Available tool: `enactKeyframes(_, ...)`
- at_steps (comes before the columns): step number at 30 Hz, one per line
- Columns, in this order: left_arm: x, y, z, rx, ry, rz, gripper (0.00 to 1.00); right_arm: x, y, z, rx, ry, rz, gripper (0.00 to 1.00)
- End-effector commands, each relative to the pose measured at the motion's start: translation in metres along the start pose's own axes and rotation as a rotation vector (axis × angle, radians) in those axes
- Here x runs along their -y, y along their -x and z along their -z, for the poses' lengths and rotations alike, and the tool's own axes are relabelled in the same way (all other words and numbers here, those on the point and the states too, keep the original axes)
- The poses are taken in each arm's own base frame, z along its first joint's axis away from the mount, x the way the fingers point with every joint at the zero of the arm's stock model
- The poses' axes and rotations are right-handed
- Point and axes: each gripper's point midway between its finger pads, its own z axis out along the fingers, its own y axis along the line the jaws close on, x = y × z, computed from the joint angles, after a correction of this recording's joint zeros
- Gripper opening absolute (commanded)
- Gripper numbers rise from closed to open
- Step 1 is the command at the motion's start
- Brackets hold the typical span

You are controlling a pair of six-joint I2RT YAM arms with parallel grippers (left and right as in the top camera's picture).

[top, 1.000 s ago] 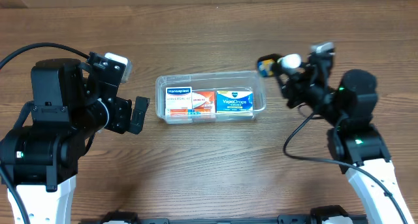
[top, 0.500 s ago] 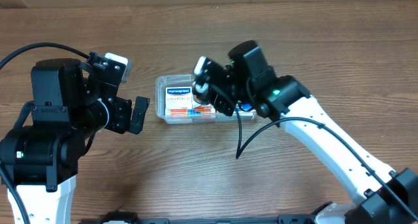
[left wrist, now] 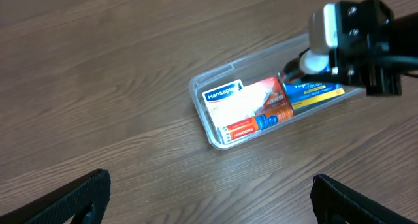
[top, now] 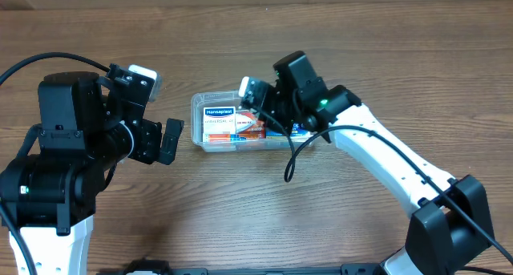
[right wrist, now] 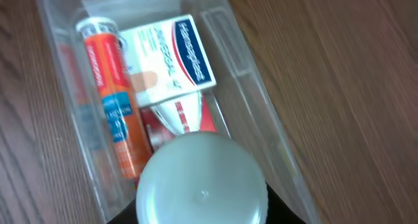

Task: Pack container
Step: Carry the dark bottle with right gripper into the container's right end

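The container (top: 197, 108) is a clear plastic tub at the table's middle. It holds a Hansaplast box (top: 218, 118), an orange tube (left wrist: 251, 125) and a blue VapoDrops box (top: 301, 131) that my right arm partly hides. My right gripper (top: 258, 107) is shut on a small bottle with a white cap (right wrist: 201, 178) and holds it over the tub's middle. The cap also shows in the left wrist view (left wrist: 312, 61). My left gripper (top: 164, 139) is open and empty, just left of the tub, over bare table (left wrist: 209, 198).
The wooden table (top: 240, 211) runs all round the tub. My right arm (top: 385, 159) reaches across from the front right. The tub's walls (right wrist: 251, 80) stand below the held bottle.
My right arm has swung from the table's right side to over the container, carrying the bottle. In the last half second it shifted slightly. My left arm has not moved.
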Motion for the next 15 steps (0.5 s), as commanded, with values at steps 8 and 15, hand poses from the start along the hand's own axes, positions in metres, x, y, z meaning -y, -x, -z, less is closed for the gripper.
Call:
enactKeyframes(8,0.000,0.002,0.001,0.011,-0.005,-0.013,1.00,0.072,-0.053,0.025,-0.060,-0.216,-0.688,0.04)
enactKeyframes(15,0.000,0.002,0.002,0.011,-0.005,-0.013,1.00,0.071,-0.081,0.021,-0.090,-0.295,-1.077,0.04)
